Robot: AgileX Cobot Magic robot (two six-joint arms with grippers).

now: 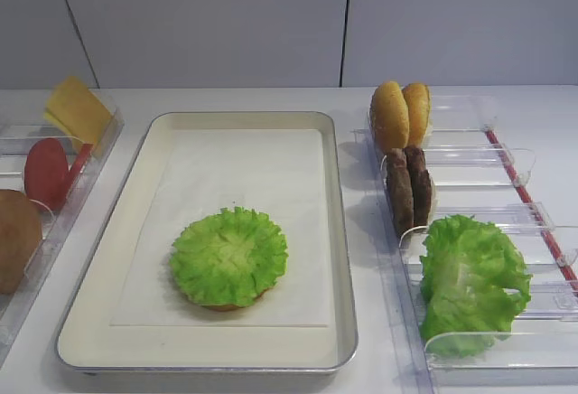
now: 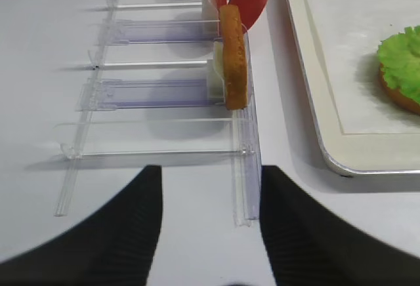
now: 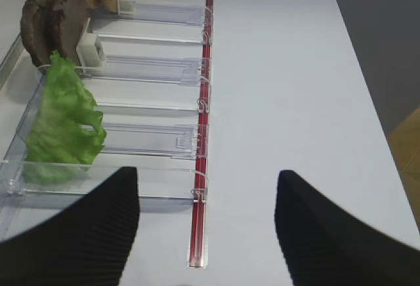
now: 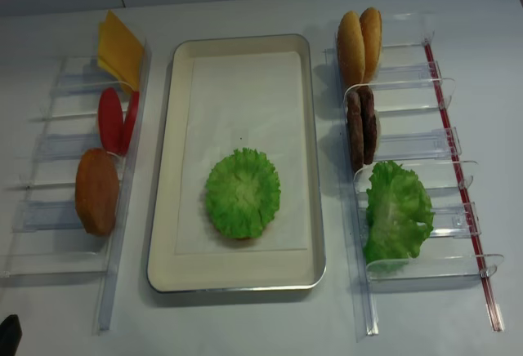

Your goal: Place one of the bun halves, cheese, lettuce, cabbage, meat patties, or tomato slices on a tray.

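The silver tray (image 1: 339, 231) lies mid-table with a frilly lettuce (image 1: 228, 256) lying on a bun half on its paper liner. In the left rack stand cheese (image 1: 79, 110), tomato slices (image 1: 47, 173) and a bun half (image 1: 16, 239). The right rack holds bun halves (image 1: 400, 114), meat patties (image 1: 409, 188) and more lettuce (image 1: 471, 281). My right gripper (image 3: 207, 176) is open and empty over bare table, near the right rack's front end. My left gripper (image 2: 210, 169) is open and empty before the left rack's front end, the bun half (image 2: 233, 56) ahead of it. No cabbage shows.
Both clear plastic racks have upright dividers and some unfilled slots. A red strip (image 3: 202, 142) runs along the right rack's outer side. The tray's corner (image 2: 341, 164) lies right of my left gripper. A white wall stands behind the table.
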